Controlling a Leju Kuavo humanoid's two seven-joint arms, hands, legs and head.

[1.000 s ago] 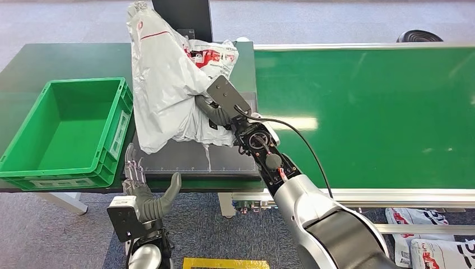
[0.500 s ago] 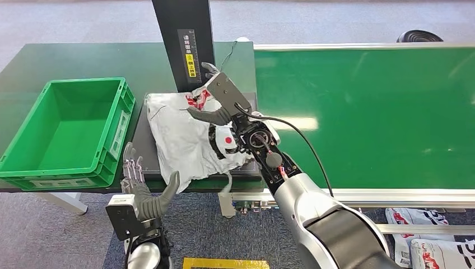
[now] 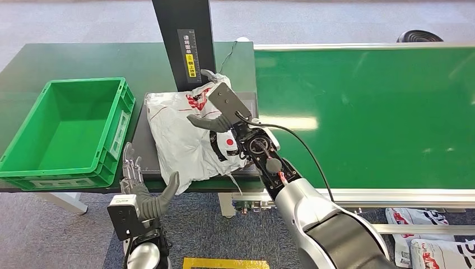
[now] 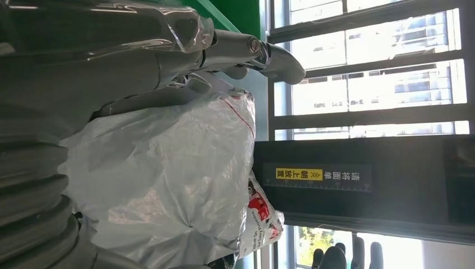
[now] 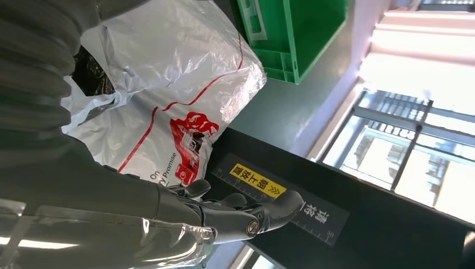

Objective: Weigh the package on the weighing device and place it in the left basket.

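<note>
Dark green table [image 3: 67, 61] in front of me carries green basket [image 3: 67, 131] left, black scale platform [image 3: 147, 154] beside it; package [image 3: 182, 131] apparently lying flat there.

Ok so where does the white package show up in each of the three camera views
Head view: the white package lies on the dark scale platform, centre-left, partly under the right hand.
Left wrist view: it fills the lower middle, past the left hand.
Right wrist view: upper left to centre.
Shared landmark: the black post with the yellow label.
</note>
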